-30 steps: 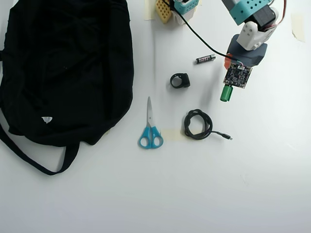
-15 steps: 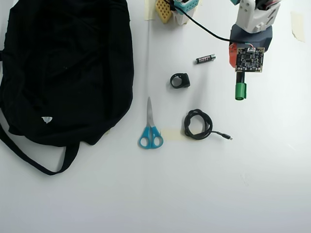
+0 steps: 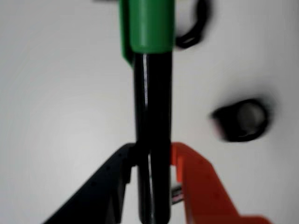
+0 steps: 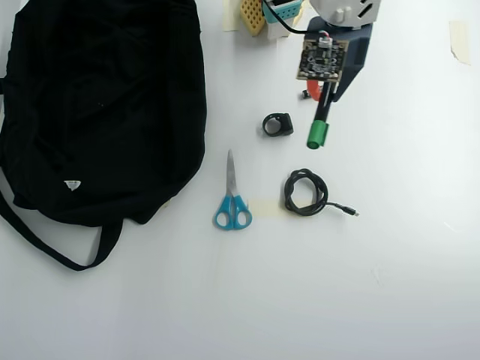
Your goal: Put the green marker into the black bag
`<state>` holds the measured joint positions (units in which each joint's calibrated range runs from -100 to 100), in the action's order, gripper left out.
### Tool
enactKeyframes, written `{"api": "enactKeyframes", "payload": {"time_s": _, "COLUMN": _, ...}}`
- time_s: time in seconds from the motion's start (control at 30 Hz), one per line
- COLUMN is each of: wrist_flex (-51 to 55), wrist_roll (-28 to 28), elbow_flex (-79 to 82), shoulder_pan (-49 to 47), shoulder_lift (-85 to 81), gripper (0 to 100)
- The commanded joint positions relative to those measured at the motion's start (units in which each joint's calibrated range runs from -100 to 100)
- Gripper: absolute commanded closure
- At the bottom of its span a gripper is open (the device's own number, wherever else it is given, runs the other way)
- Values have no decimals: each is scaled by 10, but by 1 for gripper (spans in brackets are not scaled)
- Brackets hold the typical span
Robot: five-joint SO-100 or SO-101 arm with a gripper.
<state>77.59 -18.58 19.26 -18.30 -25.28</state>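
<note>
My gripper (image 3: 152,163) is shut on the green marker (image 3: 152,93), its black finger on the left and orange finger on the right of the black barrel in the wrist view. The green cap points away from me at the top. In the overhead view the gripper (image 4: 322,94) sits at the top right and the marker (image 4: 320,124) sticks out below it, green cap down. The black bag (image 4: 97,105) lies at the far left with its strap trailing toward the bottom, well apart from the marker.
A small black ring-shaped object (image 4: 277,124) lies just left of the marker; it also shows in the wrist view (image 3: 240,119). A coiled black cable (image 4: 306,193) lies below the marker. Blue-handled scissors (image 4: 232,196) lie between cable and bag.
</note>
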Motion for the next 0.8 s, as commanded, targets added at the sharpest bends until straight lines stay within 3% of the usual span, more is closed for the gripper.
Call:
{"api": "enactKeyframes", "payload": {"time_s": 0.0, "wrist_flex": 19, "wrist_roll": 32, "elbow_flex": -6, "shoulder_pan": 92, "shoulder_lift": -34, "gripper": 98}}
{"api": "enactKeyframes", "payload": {"time_s": 0.2, "wrist_flex": 22, "wrist_roll": 89, "elbow_flex": -18, "shoulder_pan": 221, "shoulder_lift": -42, "gripper": 98}}
{"api": "enactKeyframes", "payload": {"time_s": 0.47, "wrist_flex": 52, "wrist_roll": 115, "elbow_flex": -17, "shoulder_pan": 401, "shoulder_lift": -121, "gripper": 98}}
{"api": "enactKeyframes", "payload": {"time_s": 0.77, "wrist_flex": 8, "wrist_roll": 78, "elbow_flex": -10, "shoulder_pan": 637, "shoulder_lift": -113, "gripper": 98}}
